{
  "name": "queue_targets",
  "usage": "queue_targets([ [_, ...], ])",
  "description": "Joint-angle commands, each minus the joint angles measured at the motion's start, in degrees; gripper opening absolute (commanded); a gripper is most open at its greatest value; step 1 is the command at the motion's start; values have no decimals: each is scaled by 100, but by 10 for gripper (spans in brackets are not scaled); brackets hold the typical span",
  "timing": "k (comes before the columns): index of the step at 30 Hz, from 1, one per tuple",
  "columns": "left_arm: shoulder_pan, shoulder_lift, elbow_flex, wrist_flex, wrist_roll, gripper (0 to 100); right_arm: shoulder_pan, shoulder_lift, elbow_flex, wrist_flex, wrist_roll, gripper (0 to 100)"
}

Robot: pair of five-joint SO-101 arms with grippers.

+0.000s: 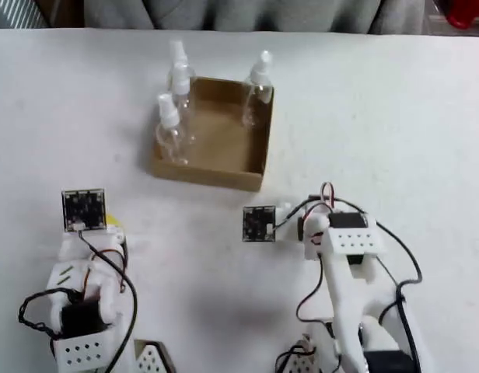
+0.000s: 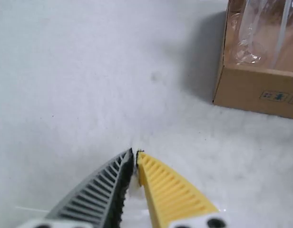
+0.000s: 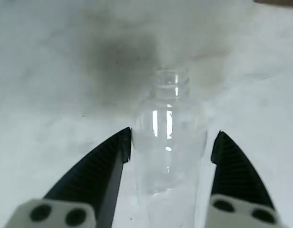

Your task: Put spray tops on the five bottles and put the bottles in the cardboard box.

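Right wrist view: we see the right pincer [image 3: 172,134] spread either side of an uncapped clear bottle [image 3: 168,107] near the cardboard box [image 1: 204,172], apparently readying a grasp; the left pincer [image 2: 135,159] sits pressed together, empty.
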Motion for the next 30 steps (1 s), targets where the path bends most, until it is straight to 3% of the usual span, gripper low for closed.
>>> queue_targets([
  [1, -22, -84, 0, -70, -70, 24, -22, 338, -536, -127, 62, 238],
  [13, -22, -84, 0, -79, -70, 24, 22, 1534, -1415, -127, 26, 225],
  [17, -22, -84, 0, -88, -70, 24, 22, 1666, -1547, -127, -44, 100],
  [19, -22, -84, 0, -88, -70, 24, 13, 1692, -1679, -136, -413, 9],
  [30, -22, -84, 0, -88, -70, 24, 268, 1631, -2743, 312, -3578, 15],
])
